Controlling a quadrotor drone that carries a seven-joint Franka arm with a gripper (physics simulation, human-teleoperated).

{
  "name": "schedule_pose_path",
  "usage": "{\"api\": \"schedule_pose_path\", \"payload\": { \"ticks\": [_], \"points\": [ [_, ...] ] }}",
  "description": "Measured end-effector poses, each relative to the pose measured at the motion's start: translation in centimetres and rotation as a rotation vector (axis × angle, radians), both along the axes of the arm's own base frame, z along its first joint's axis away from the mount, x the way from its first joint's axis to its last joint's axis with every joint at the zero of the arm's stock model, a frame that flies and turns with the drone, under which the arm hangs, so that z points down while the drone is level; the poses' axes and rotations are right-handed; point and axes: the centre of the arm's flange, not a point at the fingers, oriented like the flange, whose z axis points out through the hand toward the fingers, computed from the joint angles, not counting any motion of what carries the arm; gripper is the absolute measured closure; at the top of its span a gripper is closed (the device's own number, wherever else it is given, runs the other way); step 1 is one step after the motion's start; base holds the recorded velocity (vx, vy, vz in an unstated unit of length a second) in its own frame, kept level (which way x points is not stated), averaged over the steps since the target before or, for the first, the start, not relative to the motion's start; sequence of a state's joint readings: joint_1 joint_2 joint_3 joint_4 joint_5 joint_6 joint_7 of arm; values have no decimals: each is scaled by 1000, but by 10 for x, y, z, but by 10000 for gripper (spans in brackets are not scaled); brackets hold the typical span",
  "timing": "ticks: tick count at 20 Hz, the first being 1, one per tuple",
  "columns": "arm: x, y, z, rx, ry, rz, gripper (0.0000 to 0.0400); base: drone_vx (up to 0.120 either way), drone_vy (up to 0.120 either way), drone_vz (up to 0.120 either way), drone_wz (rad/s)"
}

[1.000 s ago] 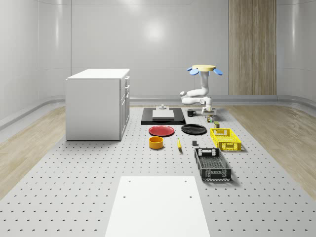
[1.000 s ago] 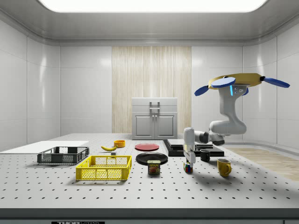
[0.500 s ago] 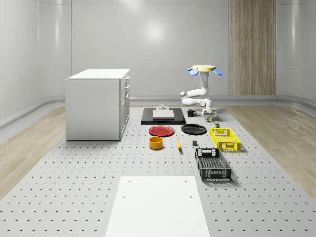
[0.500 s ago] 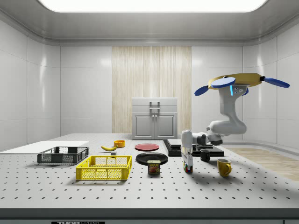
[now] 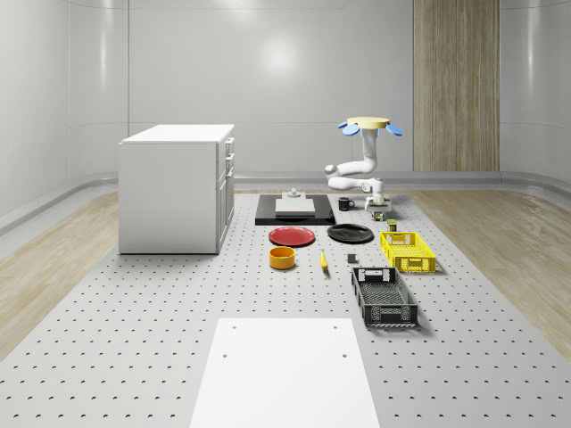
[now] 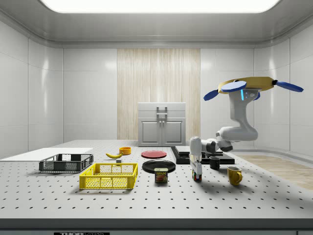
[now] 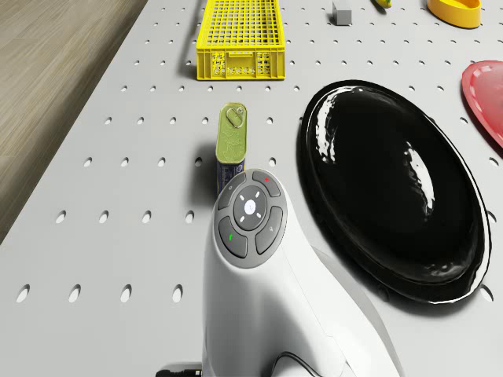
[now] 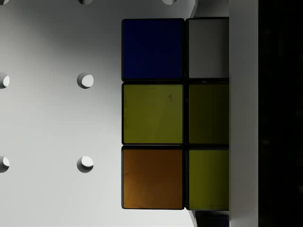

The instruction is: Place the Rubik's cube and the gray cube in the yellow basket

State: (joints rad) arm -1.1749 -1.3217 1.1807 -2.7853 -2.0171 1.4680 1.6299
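Gripper (image 6: pixel 196 169) first: hangs straight down, right on top of the Rubik's cube (image 6: pixel 196 177), with the cube's blue, yellow and orange squares (image 8: pixel 152 113) close up in the wrist view. Cannot tell whether open or closed on it. Sits on the table (image 6: pixel 254 198) between the can (image 6: pixel 161 175) and the yellow mug (image 6: pixel 234 175), well apart from the yellow basket (image 6: pixel 108 182). Hovers over the table's far end, by the mug, as for the drone (image 6: pixel 249 85). Lies past the basket, near the banana: gray cube (image 7: pixel 341 12), not yet in.

Likely trouble: looks off-centre in the wrist view, so could catch only an edge of the cube and twist or drop it on the lift. Could also clip the can (image 7: pixel 230 137) on the way to the basket (image 7: pixel 236 63), standing as it does on that line.

Against a second ago: lower and closer onto the cube, elbow tucked down; same place for drone, cube and basket.
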Motion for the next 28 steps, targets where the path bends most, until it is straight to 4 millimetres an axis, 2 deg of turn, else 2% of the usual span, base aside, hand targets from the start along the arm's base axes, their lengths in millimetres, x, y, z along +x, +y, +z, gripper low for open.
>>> {"api": "schedule_pose_path", "payload": {
  "ticks": [9, 12, 19, 24, 28],
  "points": [
    [0, 0, -2, 0, 0, 0, 72, 0, 0, 0, 0],
    [0, 0, -10, 0, 0, 0, 74, 0, 0, 27, 0],
    [-1, 0, -40, 0, 0, 0, 75, 0, 0, 120, 0],
    [0, 0, -54, 0, 0, 0, 75, 112, 8, 80, 0],
    [0, 0, -58, 0, 0, 0, 75, 120, 120, 0, 0]
  ]
}}
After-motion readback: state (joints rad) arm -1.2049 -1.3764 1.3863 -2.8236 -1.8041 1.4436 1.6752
